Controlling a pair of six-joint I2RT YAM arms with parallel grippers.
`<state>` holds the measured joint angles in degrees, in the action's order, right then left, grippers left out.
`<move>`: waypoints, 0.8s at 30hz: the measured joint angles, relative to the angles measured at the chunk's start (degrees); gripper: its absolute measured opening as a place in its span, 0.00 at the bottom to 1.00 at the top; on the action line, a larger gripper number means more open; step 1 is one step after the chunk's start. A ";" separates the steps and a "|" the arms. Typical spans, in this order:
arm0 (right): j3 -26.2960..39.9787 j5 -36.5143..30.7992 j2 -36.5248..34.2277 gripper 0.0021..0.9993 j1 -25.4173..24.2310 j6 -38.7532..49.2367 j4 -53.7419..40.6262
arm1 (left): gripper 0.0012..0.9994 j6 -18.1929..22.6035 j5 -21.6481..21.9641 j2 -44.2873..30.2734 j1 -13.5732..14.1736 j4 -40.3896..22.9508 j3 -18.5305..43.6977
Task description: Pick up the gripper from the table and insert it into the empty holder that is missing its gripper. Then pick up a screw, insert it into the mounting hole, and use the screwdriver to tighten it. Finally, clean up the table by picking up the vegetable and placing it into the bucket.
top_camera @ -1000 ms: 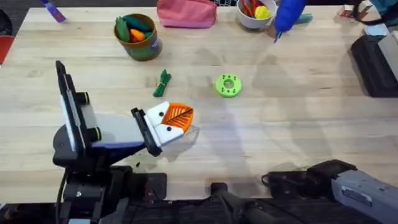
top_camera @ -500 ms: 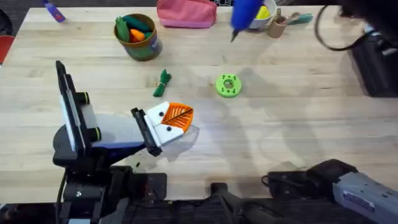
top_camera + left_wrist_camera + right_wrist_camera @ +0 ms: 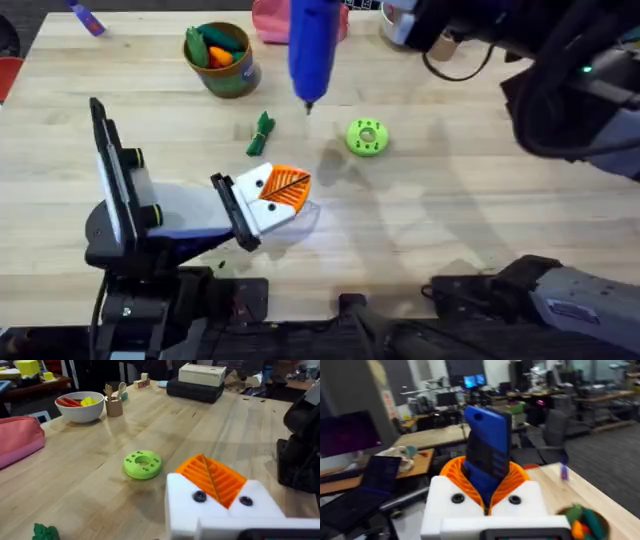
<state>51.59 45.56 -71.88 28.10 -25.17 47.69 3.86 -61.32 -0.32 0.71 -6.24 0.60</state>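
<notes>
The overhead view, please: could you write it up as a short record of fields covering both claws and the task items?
right claw: shut on the blue screwdriver, carried above the table with its tip down
left claw: held still above the table, orange pads together, holding nothing
vegetable: lying on the table, beside the bucket
bucket contents: green and orange toy vegetables
green ring: flat on the table

screwdriver (image 3: 312, 48) carried leftward, now near vegetable (image 3: 262, 132), right arm (image 3: 560, 90) entering
</notes>
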 joint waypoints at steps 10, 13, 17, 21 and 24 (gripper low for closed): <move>0.00 0.90 -2.33 0.02 8.16 -1.24 7.32 | 0.01 0.00 0.00 0.00 0.00 0.00 0.00; 0.00 1.33 -3.80 0.02 9.74 -1.66 8.84 | 0.01 0.00 0.00 0.00 0.00 0.00 0.00; 0.00 3.95 -4.61 0.02 11.09 -1.88 10.43 | 0.01 0.00 0.00 0.02 0.00 0.00 0.00; -0.01 6.45 -4.61 0.02 11.72 -1.86 10.87 | 0.01 0.00 0.00 0.00 0.00 0.00 0.00; 0.00 7.50 -4.64 0.02 11.75 -1.83 10.87 | 0.01 0.00 0.00 0.01 0.00 0.00 0.00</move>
<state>51.59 53.06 -76.52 39.86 -27.00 58.57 3.86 -61.32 -0.31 0.71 -6.24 0.60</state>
